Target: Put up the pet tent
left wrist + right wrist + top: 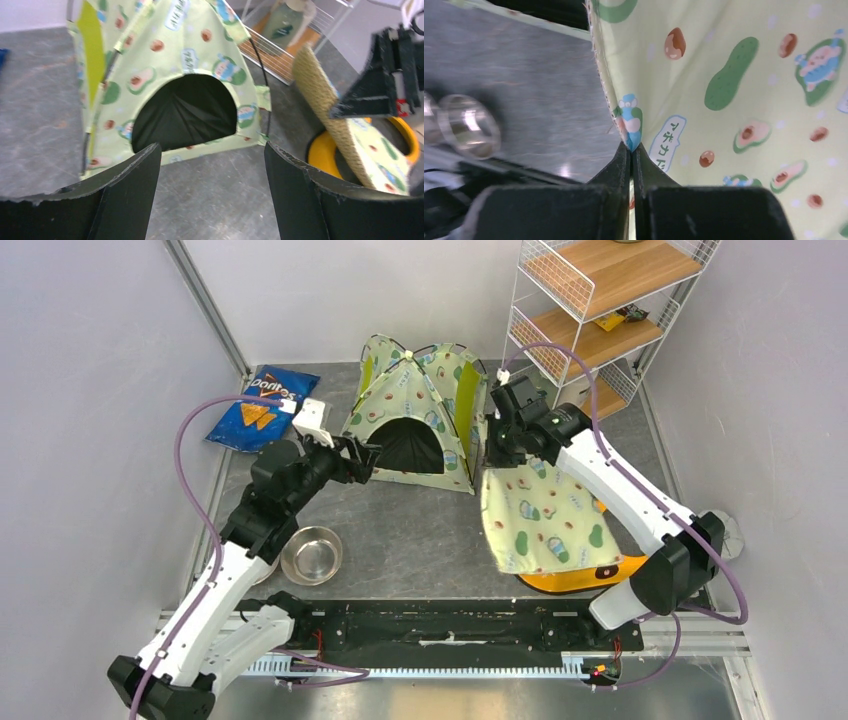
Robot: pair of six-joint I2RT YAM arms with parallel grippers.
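Three cameras: one overhead, one riding each wrist.
The top view looks down from behind the arm bases over the whole table (420, 530). The left wrist camera looks out past the spread left gripper (212, 150) at the pet tent (165, 60) close ahead. The right wrist camera sits tight against the avocado-print mat (749, 100) pinched in the right gripper (631, 150). Tent and mat also show from above.

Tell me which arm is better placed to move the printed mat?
Right, probably: the right gripper is shut on the mat. The left gripper is open, empty, facing the tent.
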